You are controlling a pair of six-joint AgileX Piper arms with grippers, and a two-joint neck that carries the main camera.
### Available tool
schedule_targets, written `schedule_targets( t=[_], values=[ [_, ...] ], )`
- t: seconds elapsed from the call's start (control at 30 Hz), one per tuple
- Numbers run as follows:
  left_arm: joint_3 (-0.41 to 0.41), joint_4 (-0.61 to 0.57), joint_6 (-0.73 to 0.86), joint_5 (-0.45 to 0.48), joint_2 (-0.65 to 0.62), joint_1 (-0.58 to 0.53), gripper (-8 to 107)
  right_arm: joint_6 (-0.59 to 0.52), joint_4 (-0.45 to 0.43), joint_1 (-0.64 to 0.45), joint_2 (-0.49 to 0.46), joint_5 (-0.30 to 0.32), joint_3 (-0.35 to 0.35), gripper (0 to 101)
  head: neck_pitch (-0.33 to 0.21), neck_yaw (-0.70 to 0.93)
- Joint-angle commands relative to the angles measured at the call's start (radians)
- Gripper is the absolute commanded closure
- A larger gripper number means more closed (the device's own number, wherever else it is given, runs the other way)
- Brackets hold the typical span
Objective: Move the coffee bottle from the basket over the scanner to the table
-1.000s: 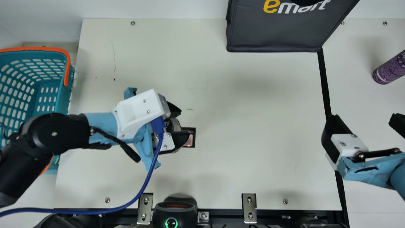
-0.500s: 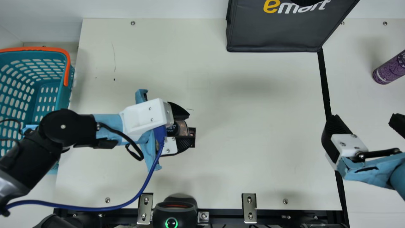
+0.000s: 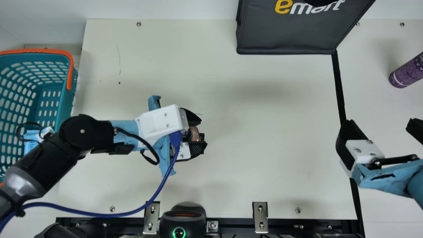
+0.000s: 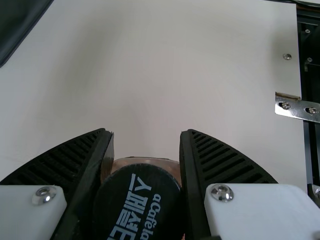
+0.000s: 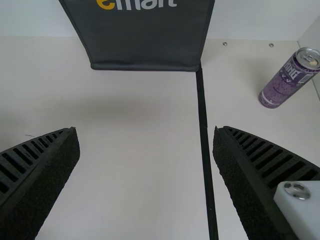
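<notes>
Squeezing the coffee bottle with the round black cap (image 4: 142, 200), the left gripper (image 3: 202, 133) had its fingers snug on both sides of it, over the flat cream surface (image 3: 264, 105), well in from the left edge. The right gripper (image 3: 380, 124) was wide open and empty, near the long black strip (image 3: 339, 86).

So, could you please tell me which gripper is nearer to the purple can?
Right. The right gripper is open, on the robot's side of the purple can; the left gripper is farther, to the can's left, closed on the coffee bottle.
</notes>
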Motion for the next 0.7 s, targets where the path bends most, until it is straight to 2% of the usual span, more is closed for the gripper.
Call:
schedule_targets(
  t=[0.0, 0.43, 0.6, 0.67],
  values=[
    [0.001, -0.001, -0.002, -0.005, 0.002, -0.001, 70, 0.0, 0.0, 0.0, 0.0, 0.0, 0.0, 6, -0.03, 0.002],
    [0.004, -0.005, -0.04, -0.013, -0.004, -0.002, 27, 0.0, 0.0, 0.0, 0.0, 0.001, 0.0, 6, -0.03, 0.002],
    [0.002, 0.036, -0.155, -0.02, -0.054, 0.001, 10, 0.0, 0.0, 0.0, 0.0, 0.001, 0.0, 6, -0.03, 0.002],
    [0.003, 0.065, -0.227, -0.019, -0.086, 0.006, 9, 0.0, 0.0, 0.0, 0.0, 0.001, 0.0, 6, -0.03, 0.002]
  ],
)
